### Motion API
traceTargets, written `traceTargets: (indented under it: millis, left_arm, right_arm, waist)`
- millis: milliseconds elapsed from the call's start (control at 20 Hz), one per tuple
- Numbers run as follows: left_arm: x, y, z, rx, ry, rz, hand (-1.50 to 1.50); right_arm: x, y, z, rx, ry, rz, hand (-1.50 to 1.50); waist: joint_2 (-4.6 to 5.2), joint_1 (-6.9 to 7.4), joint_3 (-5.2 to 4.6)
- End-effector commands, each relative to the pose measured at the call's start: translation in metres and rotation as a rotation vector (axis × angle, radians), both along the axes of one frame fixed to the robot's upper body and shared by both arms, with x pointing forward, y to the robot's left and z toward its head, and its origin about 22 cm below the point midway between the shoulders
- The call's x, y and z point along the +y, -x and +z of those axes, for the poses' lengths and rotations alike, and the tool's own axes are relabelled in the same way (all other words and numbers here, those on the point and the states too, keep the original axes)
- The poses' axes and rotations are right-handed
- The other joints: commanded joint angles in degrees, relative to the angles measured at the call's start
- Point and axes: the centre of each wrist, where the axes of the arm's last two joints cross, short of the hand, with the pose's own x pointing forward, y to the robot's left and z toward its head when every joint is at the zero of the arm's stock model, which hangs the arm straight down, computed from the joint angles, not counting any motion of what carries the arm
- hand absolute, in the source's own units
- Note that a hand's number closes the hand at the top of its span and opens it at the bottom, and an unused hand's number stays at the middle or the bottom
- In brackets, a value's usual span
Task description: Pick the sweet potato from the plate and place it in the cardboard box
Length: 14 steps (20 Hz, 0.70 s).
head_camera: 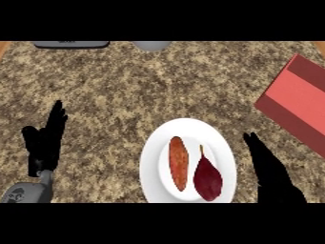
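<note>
as the right hand (272,169) comes in at the lower right of the head view, its fingers are straight and point up and slightly left; open, holding nothing; fingertips (250,139) just beside the right rim of the white plate (193,127); contact with the rim cannot be told.

sweet potato (178,163): lies on the plate, left of the right hand, in the plate's left half; long, orange, its length running up-down in the view; apart from the hand, not touched by it.

between sweet potato and right hand: a dark red vegetable (208,180), thin stalk pointing up, also on the plate; just beside the sweet potato's right side, and the nearer of the two to the hand.

further out, up and right of the right hand: red box (305,105), flat on the counter (157,86), set at a slant, darker red bands along its long sides, cut off by the view's right edge; apart from both plate and hand.

left hand (45,143): at the far left, open, fingers up, resting; well apart from the plate; grey forearm (27,193) below it.

counter: speckled brown stone; at its far edge a dark grey object (71,44) and a pale grey round object (151,45), both only partly in view.
</note>
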Motion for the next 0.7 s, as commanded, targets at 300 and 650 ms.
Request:
traceTargets:
  millis: [300, 650]
  left_arm:
    - [0.002, 0.002, 0.0, -0.003, 0.0, -0.029, 0.0]
    - [0.002, -0.008, 0.0, -0.022, -0.008, -0.009, 0.0]
  right_arm:
    - [0.047, -0.026, 0.016, 0.259, 0.096, -0.022, -1.5]
    - [0.061, -0.042, 0.002, 0.398, 0.118, -0.045, -1.5]
  waist:
    - [0.2, 1.07, 0.11]
    - [0.28, 0.98, 0.09]
